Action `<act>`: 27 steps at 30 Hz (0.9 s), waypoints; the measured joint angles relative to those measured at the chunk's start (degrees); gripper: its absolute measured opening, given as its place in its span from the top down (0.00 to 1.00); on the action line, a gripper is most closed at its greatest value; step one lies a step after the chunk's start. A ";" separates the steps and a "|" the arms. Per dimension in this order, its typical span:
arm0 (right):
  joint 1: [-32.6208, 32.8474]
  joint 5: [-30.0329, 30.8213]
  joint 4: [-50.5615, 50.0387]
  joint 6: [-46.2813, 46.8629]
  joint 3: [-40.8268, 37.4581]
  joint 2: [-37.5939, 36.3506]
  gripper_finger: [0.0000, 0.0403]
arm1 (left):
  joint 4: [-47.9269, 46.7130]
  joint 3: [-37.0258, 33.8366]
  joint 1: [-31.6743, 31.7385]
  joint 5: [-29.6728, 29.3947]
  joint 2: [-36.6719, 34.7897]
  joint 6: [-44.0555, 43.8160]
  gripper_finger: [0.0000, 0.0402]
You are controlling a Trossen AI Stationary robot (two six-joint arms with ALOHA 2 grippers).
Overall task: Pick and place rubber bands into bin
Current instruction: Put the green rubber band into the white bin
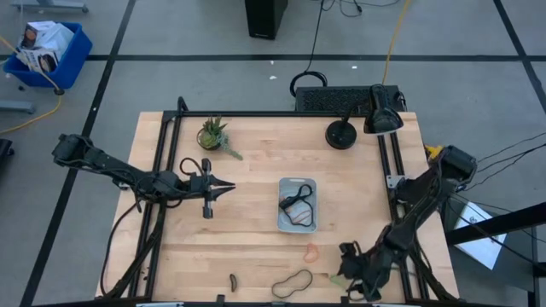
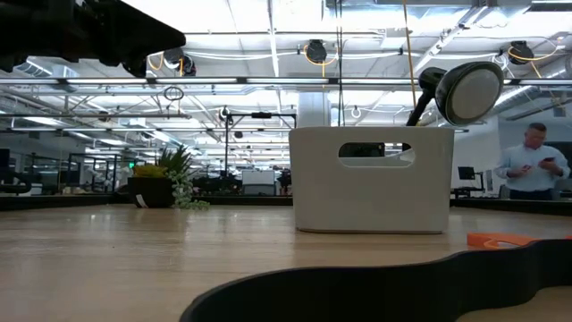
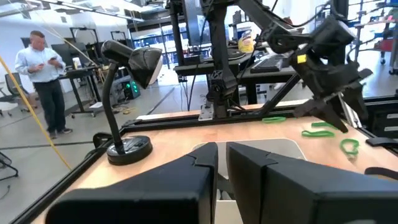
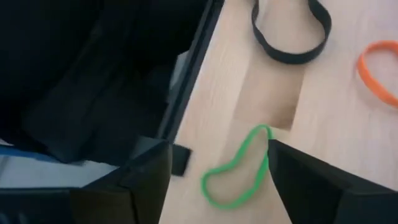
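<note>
Pale wooden bench [image 1: 256, 247] on grey taped floor; bin [image 1: 298, 205] mid-bench holds bands. Right gripper [image 4: 211, 177], fingers apart, straddles a green rubber band [image 4: 236, 168] at the near edge. Left gripper [image 1: 229, 187] nearly together, empty.

Left gripper [image 3: 222, 180] fills the foreground, its two dark fingers [image 3: 261, 186] nearly together, only a narrow slit between them. Just beyond them, the pale rim of the bin [image 3: 273, 144] on the wooden table [image 3: 174, 134]. Black desk lamp [image 3: 127, 68] stands on its round base near the table edge. Three green rubber bands [image 3: 320, 132] lie under the other arm [image 3: 323, 56]. A person [image 3: 40, 81] stands beyond the table, looking down at something in their hands.
</note>
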 joint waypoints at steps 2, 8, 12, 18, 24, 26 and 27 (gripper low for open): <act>0.52 1.89 -0.98 -2.12 1.20 2.37 0.36 | -0.02 0.00 0.00 0.02 0.02 -0.60 0.90; 0.78 4.99 -5.41 -6.82 2.87 7.85 0.36 | -0.06 0.00 0.00 0.07 0.01 -0.78 0.90; 0.74 5.09 -4.62 -8.14 2.90 9.73 0.36 | -0.33 0.00 0.00 0.09 0.00 -0.77 0.90; 0.85 5.53 -3.80 -7.60 3.06 11.51 0.39 | -0.39 0.00 0.00 0.20 -0.01 -0.77 0.90; 0.89 6.33 -2.86 -6.42 3.07 13.11 0.53 | -0.41 0.00 0.00 0.26 0.00 -1.23 0.90; 0.89 6.56 -2.89 -6.24 3.07 13.53 0.61 | -0.42 0.00 0.00 0.25 0.02 -1.25 0.90; 0.88 6.57 -2.84 -6.23 3.07 13.79 0.66 | -0.43 0.00 0.00 0.24 0.00 -1.25 0.90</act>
